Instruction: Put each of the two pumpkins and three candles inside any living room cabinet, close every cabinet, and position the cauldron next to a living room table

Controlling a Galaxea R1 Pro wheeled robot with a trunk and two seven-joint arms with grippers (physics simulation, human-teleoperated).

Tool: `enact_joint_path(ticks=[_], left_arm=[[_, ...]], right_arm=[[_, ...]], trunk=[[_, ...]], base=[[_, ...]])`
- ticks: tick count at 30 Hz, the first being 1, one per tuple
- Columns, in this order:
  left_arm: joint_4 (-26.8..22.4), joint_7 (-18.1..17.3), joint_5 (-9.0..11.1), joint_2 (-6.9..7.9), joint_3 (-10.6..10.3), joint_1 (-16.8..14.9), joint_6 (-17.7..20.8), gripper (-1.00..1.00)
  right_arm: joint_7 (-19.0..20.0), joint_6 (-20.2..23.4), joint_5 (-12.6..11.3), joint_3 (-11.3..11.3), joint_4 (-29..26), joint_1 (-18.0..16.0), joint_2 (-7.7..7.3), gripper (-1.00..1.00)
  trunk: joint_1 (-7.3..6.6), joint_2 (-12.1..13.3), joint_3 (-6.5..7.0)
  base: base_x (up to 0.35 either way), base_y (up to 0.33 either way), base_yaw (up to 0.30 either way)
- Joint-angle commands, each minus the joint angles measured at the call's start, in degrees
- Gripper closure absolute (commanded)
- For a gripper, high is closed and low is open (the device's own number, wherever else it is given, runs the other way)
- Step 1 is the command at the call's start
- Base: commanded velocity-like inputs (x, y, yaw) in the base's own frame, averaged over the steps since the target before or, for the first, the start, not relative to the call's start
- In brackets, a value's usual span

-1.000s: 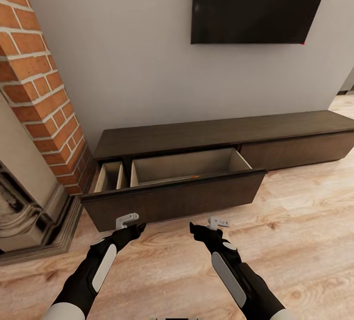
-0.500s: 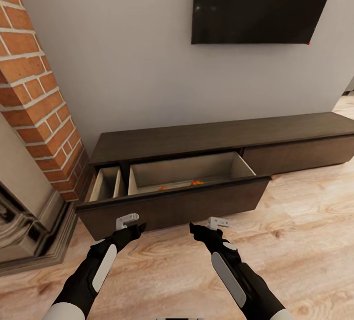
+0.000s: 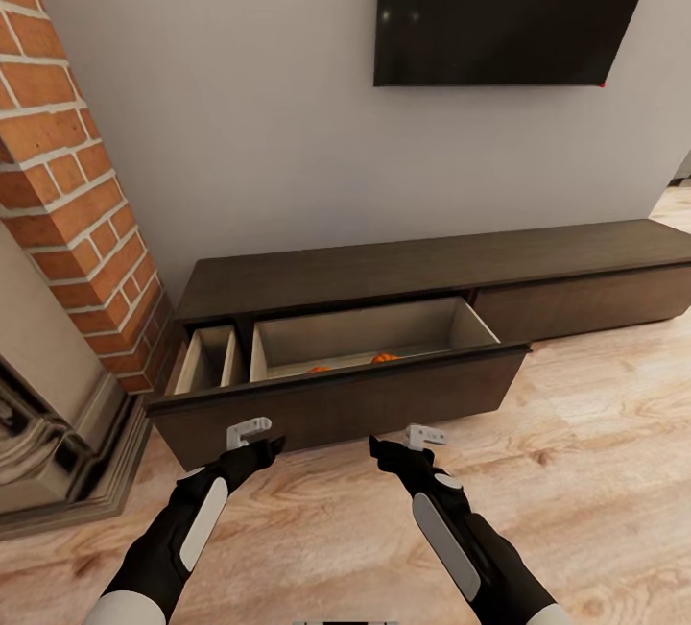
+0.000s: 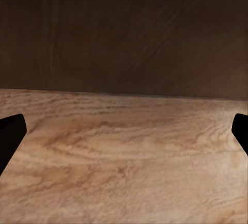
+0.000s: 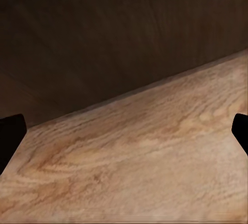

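Note:
The long dark brown cabinet [image 3: 432,265] stands against the wall with its wide left drawer [image 3: 336,404] pulled out. Over the drawer front I see the orange tops of two pumpkins [image 3: 385,357] [image 3: 318,370] inside it. My left gripper [image 3: 249,431] and right gripper [image 3: 425,435] hover just in front of the drawer front, low over the floor. Both are open and hold nothing. In the wrist views the left gripper [image 4: 124,133] and right gripper [image 5: 124,133] face the dark drawer front with fingertips far apart. The candles, cauldron and table are out of view.
A brick fireplace [image 3: 67,203] with a stone surround stands close on the left. A black television [image 3: 509,6] hangs on the wall above the cabinet. A narrow light-wood compartment [image 3: 206,359] lies open left of the drawer. Light wooden floor [image 3: 595,452] stretches to the right.
The camera came slightly closer over the first half second, so the drawer's inside and both pumpkins came more fully into sight. Both arms have kept their pose.

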Motion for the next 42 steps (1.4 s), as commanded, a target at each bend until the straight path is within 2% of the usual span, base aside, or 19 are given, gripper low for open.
enact_joint_path(ticks=[1, 20, 28, 34, 40, 42], left_arm=[[-0.1, -0.1, 0.3, -0.01, 0.1, 0.0, 0.3, -1.0], [-0.3, -0.1, 0.3, 0.05, 0.3, 0.0, 0.4, -1.0], [-0.3, -0.1, 0.3, -0.01, 0.2, 0.0, 0.4, -1.0], [-0.3, -0.1, 0.2, 0.01, 0.3, 0.0, 0.4, -1.0], [-0.3, -0.1, 0.3, 0.0, 0.3, 0.0, 0.4, -1.0], [-0.3, -0.1, 0.3, 0.01, 0.3, 0.0, 0.4, -1.0]], right_arm=[[-0.5, 0.3, -0.5, 0.1, 0.1, 0.0, -0.01, -1.0], [0.3, 0.0, -0.7, -0.2, 4.6, -0.6, 0.18, -1.0], [0.5, -0.1, -0.8, -0.2, 5.3, -3.2, 0.2, -1.0], [5.1, 0.4, -1.2, -0.2, 8.0, -4.3, 0.2, -1.0], [6.1, 0.0, -1.3, -0.3, 9.0, -5.3, 0.25, -1.0], [6.2, -0.1, -1.3, -0.3, 9.5, -6.8, 0.27, -1.0]], trunk=[[-0.01, 0.0, -0.05], [-0.01, 0.0, -0.05], [-0.01, 0.0, -0.05], [-0.01, 0.0, -0.05], [-0.01, 0.0, -0.05], [-0.01, 0.0, -0.05]], base=[[0.0, 0.0, 0.0], [0.0, 0.0, 0.0], [0.0, 0.0, 0.0], [0.0, 0.0, 0.0], [0.0, 0.0, 0.0], [0.0, 0.0, 0.0]])
